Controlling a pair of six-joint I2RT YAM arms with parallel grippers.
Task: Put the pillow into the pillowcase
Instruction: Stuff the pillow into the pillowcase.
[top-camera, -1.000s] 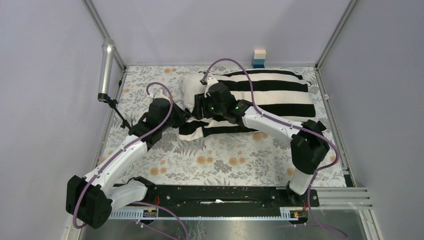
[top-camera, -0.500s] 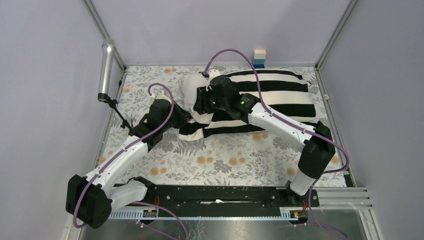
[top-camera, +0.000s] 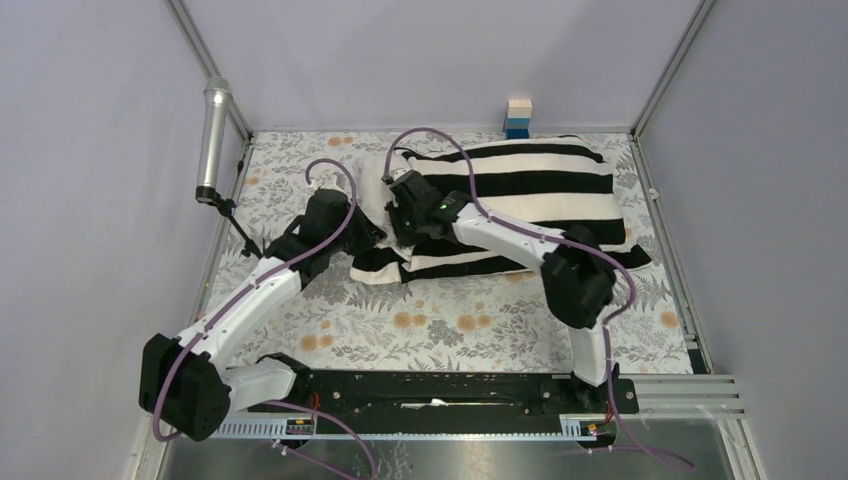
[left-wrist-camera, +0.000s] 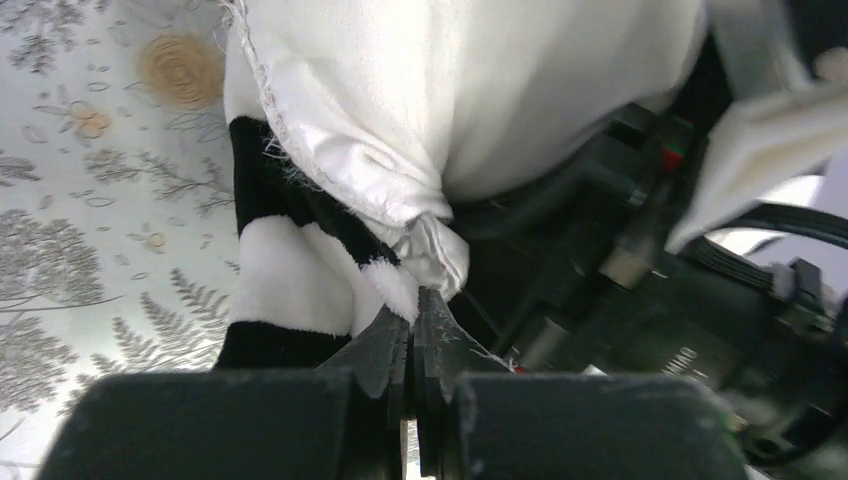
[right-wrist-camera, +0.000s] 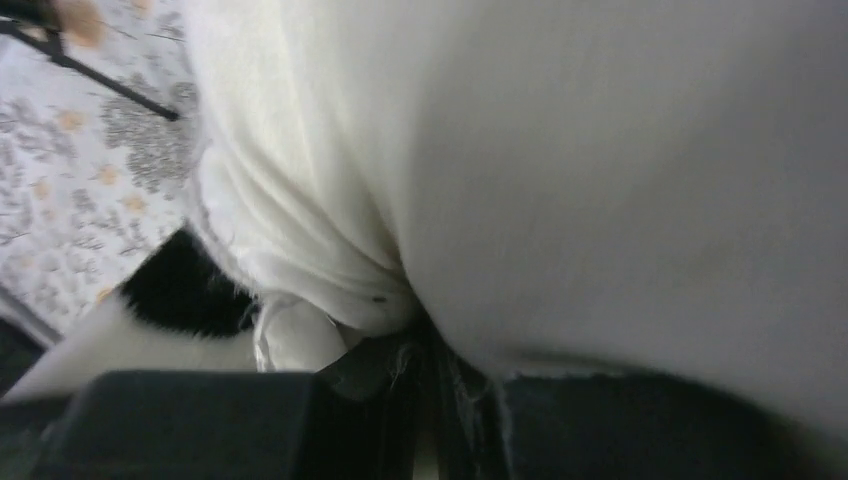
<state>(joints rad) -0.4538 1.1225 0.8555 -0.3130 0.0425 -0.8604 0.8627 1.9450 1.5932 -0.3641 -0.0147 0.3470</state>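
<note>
The black-and-white striped pillowcase (top-camera: 530, 190) lies across the back right of the table. The cream pillow (top-camera: 375, 178) bulges out of its left, open end. My left gripper (top-camera: 368, 237) is at the near-left corner of that opening. In the left wrist view the left gripper (left-wrist-camera: 413, 300) is shut on the pillowcase's frayed hem (left-wrist-camera: 330, 160). My right gripper (top-camera: 400, 222) sits just right of it at the opening. The right wrist view shows the right gripper (right-wrist-camera: 425, 345) closed on bunched white cloth of the pillowcase (right-wrist-camera: 330, 270), with the pillow (right-wrist-camera: 620, 180) pressed against it.
A floral cloth (top-camera: 450, 320) covers the table. A silver cylinder on a black stand (top-camera: 213, 130) stands at the left edge, and a small stack of blocks (top-camera: 518, 117) at the back wall. Metal frame posts and grey walls close in the sides.
The right gripper has moved down to the pillowcase's open end and closed its jaws, and its elbow has swung in toward the middle. The left gripper stays shut, nudged slightly back.
</note>
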